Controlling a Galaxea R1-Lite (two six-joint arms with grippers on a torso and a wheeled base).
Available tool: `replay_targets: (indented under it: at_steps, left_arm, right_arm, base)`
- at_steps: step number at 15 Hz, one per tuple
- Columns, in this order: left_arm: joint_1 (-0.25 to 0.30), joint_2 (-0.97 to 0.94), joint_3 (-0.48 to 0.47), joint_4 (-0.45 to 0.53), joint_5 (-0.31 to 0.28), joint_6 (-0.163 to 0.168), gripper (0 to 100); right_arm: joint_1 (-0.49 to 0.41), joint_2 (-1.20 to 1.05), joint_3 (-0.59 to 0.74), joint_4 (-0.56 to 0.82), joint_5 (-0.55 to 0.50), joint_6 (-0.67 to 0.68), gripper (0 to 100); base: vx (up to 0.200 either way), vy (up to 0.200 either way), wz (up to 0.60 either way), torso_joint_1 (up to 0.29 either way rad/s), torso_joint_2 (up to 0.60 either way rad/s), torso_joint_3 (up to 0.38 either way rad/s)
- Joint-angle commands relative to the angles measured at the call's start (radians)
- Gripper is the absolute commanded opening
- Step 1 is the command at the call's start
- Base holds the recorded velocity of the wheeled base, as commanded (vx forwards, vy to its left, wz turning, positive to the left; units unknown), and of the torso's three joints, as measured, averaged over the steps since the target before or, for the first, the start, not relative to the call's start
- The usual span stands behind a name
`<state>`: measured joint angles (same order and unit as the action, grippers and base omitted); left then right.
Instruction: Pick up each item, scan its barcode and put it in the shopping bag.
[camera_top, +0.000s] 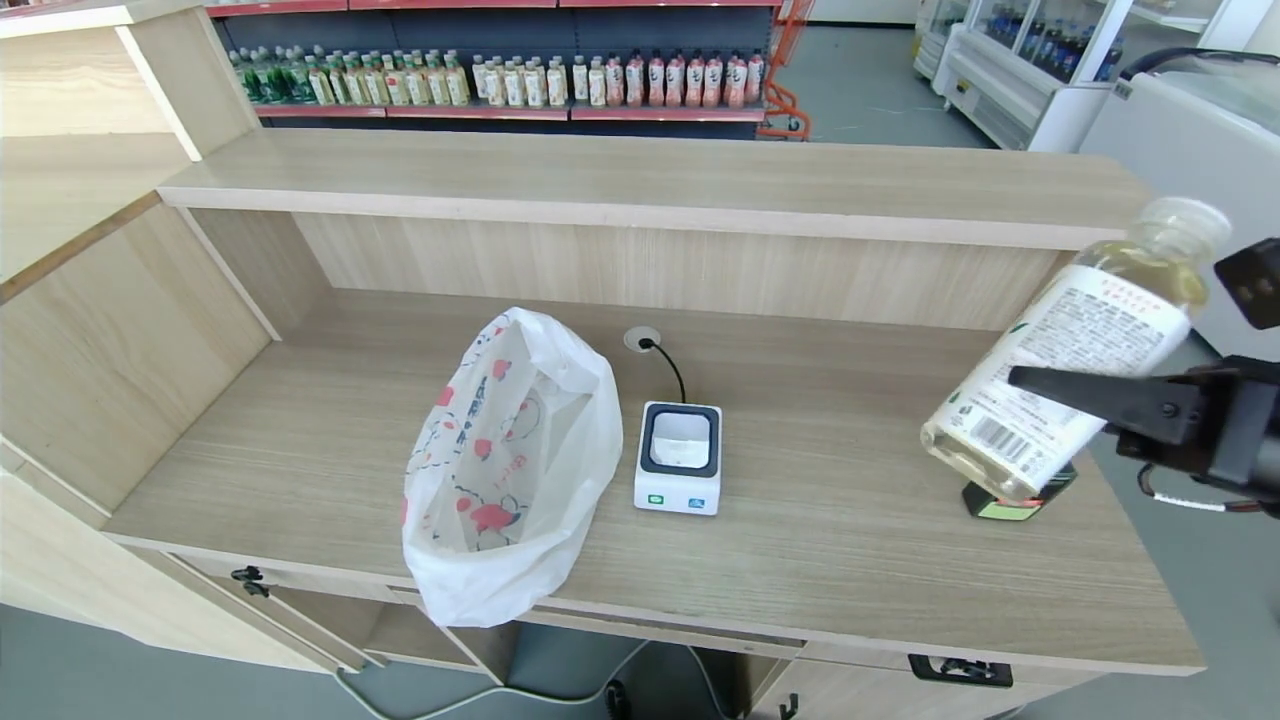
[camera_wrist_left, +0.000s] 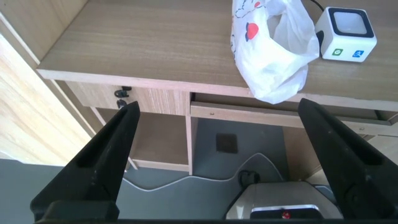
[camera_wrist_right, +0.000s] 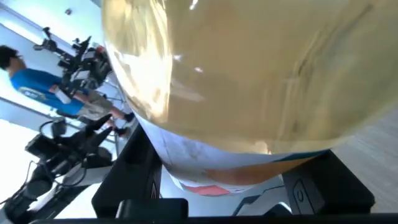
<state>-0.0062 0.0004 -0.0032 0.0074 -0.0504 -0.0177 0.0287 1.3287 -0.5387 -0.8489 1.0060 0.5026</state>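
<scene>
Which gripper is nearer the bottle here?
Right. The right gripper is clamped on the bottle, tilted above the counter near its right end; the left gripper hangs open off the counter's front edge, nearer the shopping bag.

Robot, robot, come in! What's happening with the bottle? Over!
Right gripper shut on bottle, tilted above counter right end. Left gripper open, empty, low before counter. Scanner unobstructed; small green item below bottle.

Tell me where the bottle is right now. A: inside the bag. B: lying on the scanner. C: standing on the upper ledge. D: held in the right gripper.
D: the bottle is clamped, tilted, in the right gripper, in the air to the right of the scanner.
</scene>
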Motion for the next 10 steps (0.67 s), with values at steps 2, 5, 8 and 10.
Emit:
replay_targets:
  at_steps: [2, 5, 8, 10]
  left_arm:
    - [0.0, 0.0, 0.0, 0.0, 0.0, -0.001, 100]
    - [0.0, 0.0, 0.0, 0.0, 0.0, -0.001, 100]
    - [0.0, 0.0, 0.0, 0.0, 0.0, -0.001, 100]
    - [0.0, 0.0, 0.0, 0.0, 0.0, -0.001, 100]
  right_arm:
    - [0.065, -0.174, 0.016, 0.013, 0.086, 0.083, 0]
    - [0.171, -0.2, 0.014, 0.013, 0.089, 0.102, 0]
    - [0.243, -0.23, 0.011, 0.014, 0.089, 0.142, 0]
    - [0.266, -0.24, 0.01, 0.014, 0.089, 0.152, 0]
  base:
    - [0.0, 0.0, 0.0, 0.0, 0.0, 0.0]
    - [0.0, 0.0, 0.0, 0.0, 0.0, 0.0]
    - [0.0, 0.0, 0.0, 0.0, 0.0, 0.0]
    - [0.0, 0.0, 0.0, 0.0, 0.0, 0.0]
